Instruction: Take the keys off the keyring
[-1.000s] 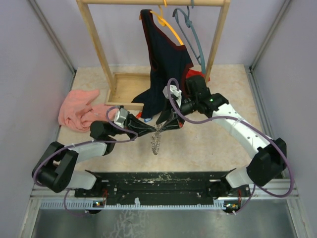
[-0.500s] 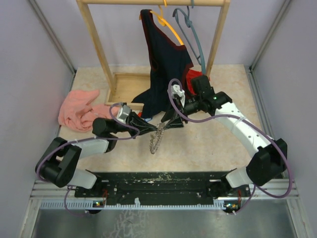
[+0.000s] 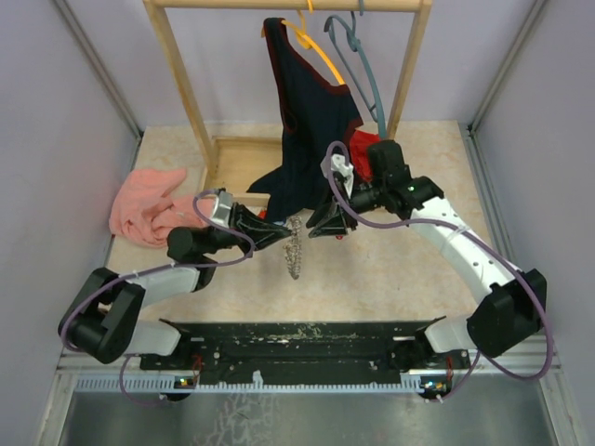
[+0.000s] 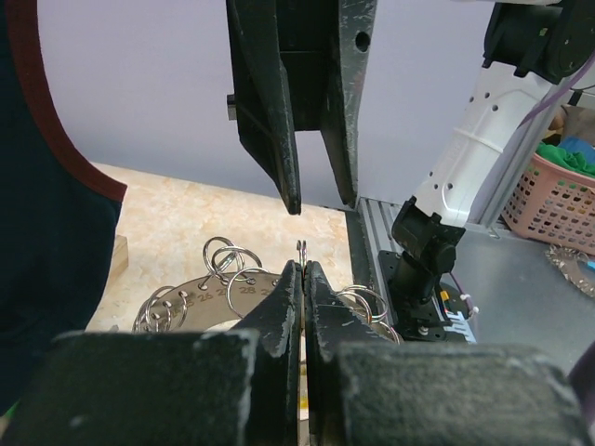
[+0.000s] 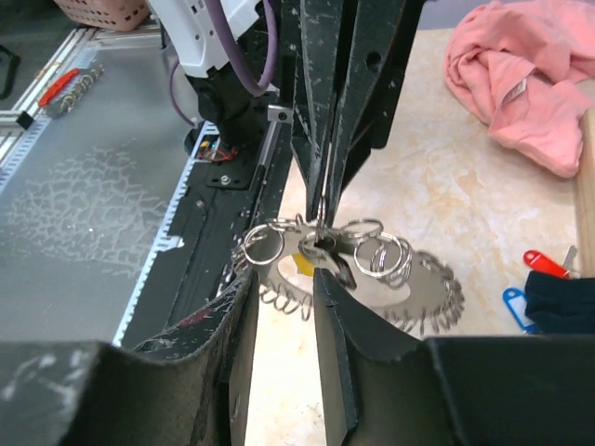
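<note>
The keyring [image 3: 295, 249] is a flat grey disc with small split rings round its edge, and it hangs on edge above the table. My left gripper [image 3: 285, 231] is shut on one small split ring [image 4: 304, 251] at the disc's rim. The disc's numbered face [image 4: 209, 290] shows below the left fingers. My right gripper [image 3: 318, 226] stands open just right of the keyring [image 5: 414, 283], with nothing between its fingers [image 5: 244, 311]. A yellow tag [image 5: 302, 265] shows at the disc's hole. A red-tagged key [image 5: 537, 260] and a blue-tagged key [image 5: 514, 299] lie loose on the table.
A wooden clothes rack [image 3: 184, 88] stands at the back with a dark garment [image 3: 307, 102] and orange and grey-blue hangers [image 3: 358, 56]. A pink cloth [image 3: 149, 204] lies at the left. A red item [image 3: 364, 142] sits behind the right arm.
The right gripper has drawn back to the right, off the keyring, and its jaws have narrowed a little. The keyring now hangs straight down from the left gripper.
</note>
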`<state>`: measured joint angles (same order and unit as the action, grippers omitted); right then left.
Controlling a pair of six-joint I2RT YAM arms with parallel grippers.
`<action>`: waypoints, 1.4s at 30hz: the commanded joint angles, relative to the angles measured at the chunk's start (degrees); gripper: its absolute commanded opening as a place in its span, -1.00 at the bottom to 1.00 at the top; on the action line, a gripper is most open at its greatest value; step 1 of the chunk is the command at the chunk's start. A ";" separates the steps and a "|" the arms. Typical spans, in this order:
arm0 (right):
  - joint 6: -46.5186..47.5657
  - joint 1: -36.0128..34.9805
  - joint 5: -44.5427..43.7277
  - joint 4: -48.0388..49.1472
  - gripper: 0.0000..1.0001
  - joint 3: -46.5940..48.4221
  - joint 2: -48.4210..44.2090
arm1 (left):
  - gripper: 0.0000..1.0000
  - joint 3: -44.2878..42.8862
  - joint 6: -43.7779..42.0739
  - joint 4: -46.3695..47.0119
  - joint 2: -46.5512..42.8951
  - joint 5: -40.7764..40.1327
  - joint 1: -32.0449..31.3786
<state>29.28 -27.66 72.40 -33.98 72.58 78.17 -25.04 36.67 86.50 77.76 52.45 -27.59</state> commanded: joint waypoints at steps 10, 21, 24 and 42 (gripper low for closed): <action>-34.88 1.38 4.18 48.88 -0.50 -18.51 -1.64 | -1.00 0.96 -2.71 16.07 -3.58 0.11 0.26; -64.40 1.12 4.18 98.13 -0.07 -31.06 -0.35 | -1.00 -0.54 -6.94 16.05 -2.98 5.12 0.09; -62.84 1.11 5.08 96.31 -0.07 -30.74 -0.46 | -1.00 -0.26 -10.83 16.06 -3.44 6.89 -0.04; -5.98 -3.10 2.85 23.15 -0.13 -13.87 -1.14 | -1.00 -0.42 -19.65 16.01 -6.50 10.48 -0.75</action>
<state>14.26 -29.17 74.96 -2.35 56.80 77.97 -23.59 17.89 86.61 72.53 63.16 -27.92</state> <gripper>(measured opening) 0.440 0.006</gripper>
